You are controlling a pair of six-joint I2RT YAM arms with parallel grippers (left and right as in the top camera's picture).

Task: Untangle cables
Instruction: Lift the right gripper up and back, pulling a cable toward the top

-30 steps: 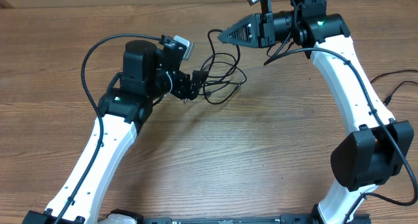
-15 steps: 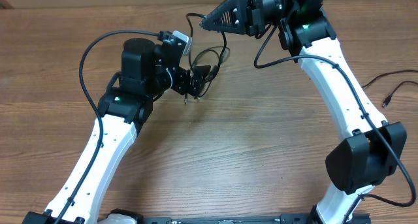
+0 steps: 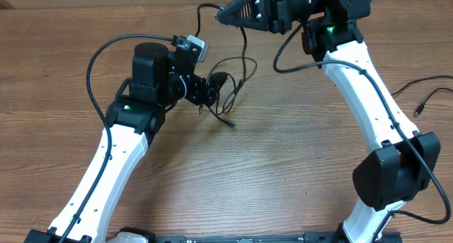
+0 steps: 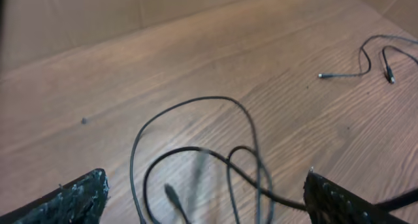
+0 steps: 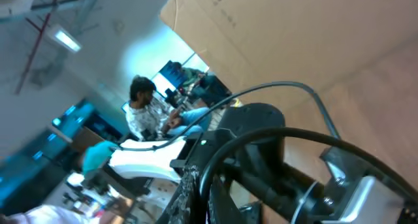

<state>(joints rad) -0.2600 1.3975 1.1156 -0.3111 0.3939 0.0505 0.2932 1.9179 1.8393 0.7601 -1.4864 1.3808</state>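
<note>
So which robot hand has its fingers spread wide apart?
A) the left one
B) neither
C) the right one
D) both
A: the left gripper has its fingers far apart, with the cables lying between them, while the right gripper is pinched shut on one of them, held up high.

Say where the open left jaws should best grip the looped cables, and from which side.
Probably the bunch of crossing strands in the cables: several cords pinch together there. Advance the left gripper straight forward; the loops sit between its open jaws.

Wooden table; the looped cables hang clear of it.
</note>
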